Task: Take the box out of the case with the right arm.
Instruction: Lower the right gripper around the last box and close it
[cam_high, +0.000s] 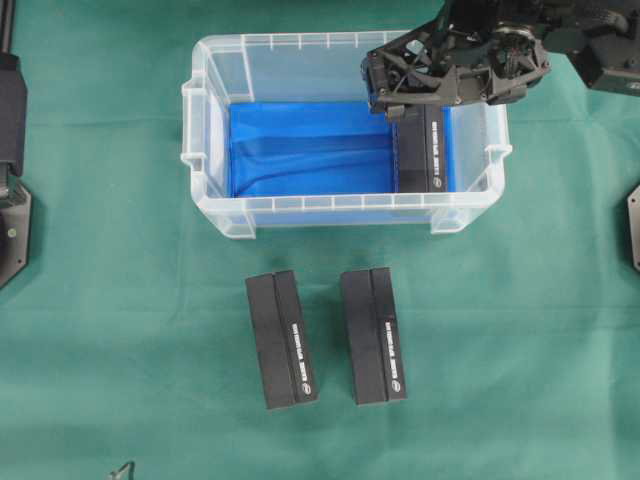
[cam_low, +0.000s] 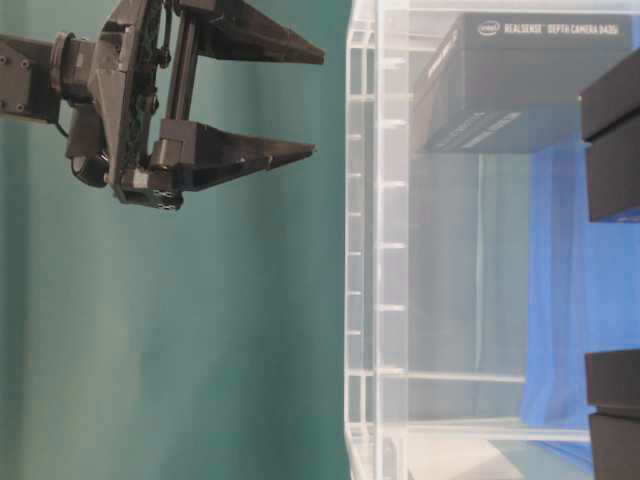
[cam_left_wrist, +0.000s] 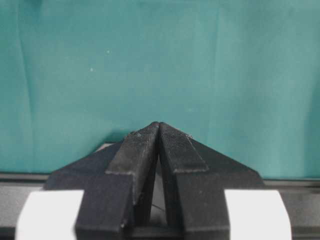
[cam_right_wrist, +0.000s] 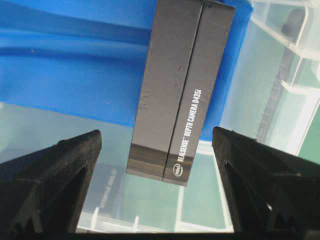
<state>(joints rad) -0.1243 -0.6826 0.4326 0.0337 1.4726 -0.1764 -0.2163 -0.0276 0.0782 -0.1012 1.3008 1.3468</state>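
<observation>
The clear case (cam_high: 340, 208) stands on the green cloth with a blue lining (cam_high: 310, 150) on its floor. One black box (cam_high: 425, 150) lies flat along the right side of the case. My right gripper (cam_high: 400, 92) hangs over the box's far end, above the case's back right corner. In the right wrist view the gripper (cam_right_wrist: 156, 134) is open, both fingers wide apart on either side of the box (cam_right_wrist: 175, 85) below, touching nothing. The table-level view shows the same gripper (cam_low: 318, 103) above the case's rim. My left gripper (cam_left_wrist: 159, 125) is shut over bare cloth.
Two more black boxes (cam_high: 280, 340) (cam_high: 372, 335) lie side by side on the cloth in front of the case. The left arm's gripper end sits at the left edge of the overhead view. A dark mount (cam_high: 633, 225) shows at the right edge.
</observation>
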